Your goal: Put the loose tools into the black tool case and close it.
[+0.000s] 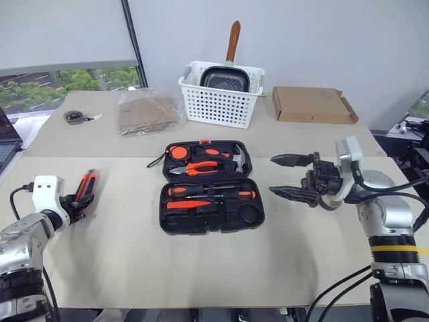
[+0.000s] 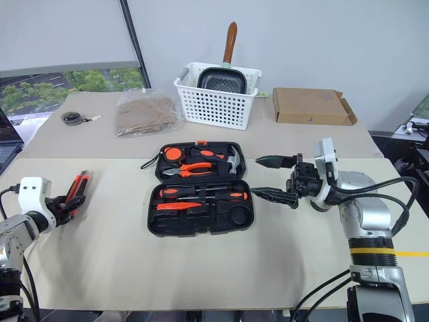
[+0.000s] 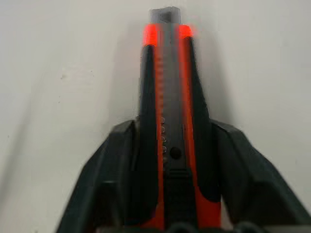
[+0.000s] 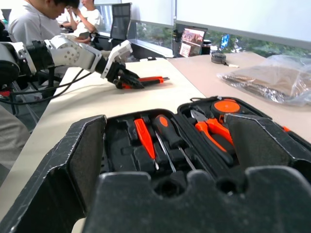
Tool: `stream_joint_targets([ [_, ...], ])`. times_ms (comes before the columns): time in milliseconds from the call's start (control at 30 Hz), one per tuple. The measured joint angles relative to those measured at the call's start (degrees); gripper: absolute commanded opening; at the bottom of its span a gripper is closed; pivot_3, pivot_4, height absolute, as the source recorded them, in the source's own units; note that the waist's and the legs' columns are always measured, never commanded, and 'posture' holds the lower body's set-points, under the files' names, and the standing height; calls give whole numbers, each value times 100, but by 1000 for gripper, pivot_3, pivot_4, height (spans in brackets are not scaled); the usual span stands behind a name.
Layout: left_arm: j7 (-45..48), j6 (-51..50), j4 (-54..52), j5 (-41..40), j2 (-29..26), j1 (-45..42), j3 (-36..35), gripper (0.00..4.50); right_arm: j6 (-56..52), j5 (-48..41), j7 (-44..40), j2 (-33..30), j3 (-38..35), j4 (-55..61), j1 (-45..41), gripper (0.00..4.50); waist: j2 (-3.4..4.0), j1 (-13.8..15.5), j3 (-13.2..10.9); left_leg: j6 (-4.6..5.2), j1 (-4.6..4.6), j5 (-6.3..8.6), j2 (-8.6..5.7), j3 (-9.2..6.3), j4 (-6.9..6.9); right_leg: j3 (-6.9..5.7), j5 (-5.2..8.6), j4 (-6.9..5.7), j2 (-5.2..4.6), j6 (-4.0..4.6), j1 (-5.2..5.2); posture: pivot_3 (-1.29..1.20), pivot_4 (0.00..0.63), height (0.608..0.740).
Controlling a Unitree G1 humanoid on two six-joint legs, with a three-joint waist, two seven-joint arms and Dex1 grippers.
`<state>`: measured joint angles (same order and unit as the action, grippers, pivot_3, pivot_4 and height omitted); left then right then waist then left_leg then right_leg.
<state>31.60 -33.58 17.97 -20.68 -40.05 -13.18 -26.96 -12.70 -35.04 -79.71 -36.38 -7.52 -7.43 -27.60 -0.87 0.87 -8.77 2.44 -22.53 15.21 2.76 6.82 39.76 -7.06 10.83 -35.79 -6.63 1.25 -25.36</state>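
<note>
The black tool case (image 1: 249,216) lies open in the middle of the near table. Orange-and-black screwdrivers (image 1: 201,192) sit in its front half; pliers and a hammer sit in the back half. At the table's left edge lies a long red-and-black utility knife (image 1: 86,184), pointing away from me. My left gripper (image 1: 80,201) is closing on its near end, one black finger on each side (image 3: 121,160). To the right of the case my right gripper (image 1: 272,176) hovers above the table, pointing left at the case, open and with nothing between its fingers.
On the far table stand a white slotted basket (image 1: 221,100) with a pan in it, a flat cardboard box (image 1: 312,104), a clear bag of brown material (image 1: 149,111) and a small dark round object (image 1: 74,117). People sit beyond the table's left end (image 4: 43,19).
</note>
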Motion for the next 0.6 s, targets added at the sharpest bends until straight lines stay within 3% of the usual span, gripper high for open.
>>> stream_joint_targets([
  [167, 401, 309, -336, -293, 240, -1, 3, 1787, 0, -2, 84, -16, -45, 128, 90, 4500, -12, 19, -7, -5, -4, 0, 0, -2, 0, -3, 0, 2, 0, 0, -1, 0, 150, 700],
  [333, 1336, 758, -1725, -688, 219, -186, 485, 1787, 0, -3, 97, -65, -103, 122, 116, 4500, -21, 35, -12, -6, -19, -1, -5, 0, 0, -3, -11, 10, 7, 20, -8, 0, 150, 700],
  [500, 2478, 748, -2923, -793, -270, -393, 1719, 1787, 18, 3, 27, -155, -191, 39, 152, 4500, -14, -5, -12, 14, -18, -11, -11, 12, -1, 1, 0, 16, 21, 1, -5, 0, 150, 700],
  [600, 2992, 974, -3232, -397, -478, -560, 2646, 1787, 88, 20, -20, -246, -225, 28, 325, 4500, -13, -13, -13, 46, -17, -17, -10, 12, -4, 2, 1, 22, 30, -1, -4, 0, 150, 700],
])
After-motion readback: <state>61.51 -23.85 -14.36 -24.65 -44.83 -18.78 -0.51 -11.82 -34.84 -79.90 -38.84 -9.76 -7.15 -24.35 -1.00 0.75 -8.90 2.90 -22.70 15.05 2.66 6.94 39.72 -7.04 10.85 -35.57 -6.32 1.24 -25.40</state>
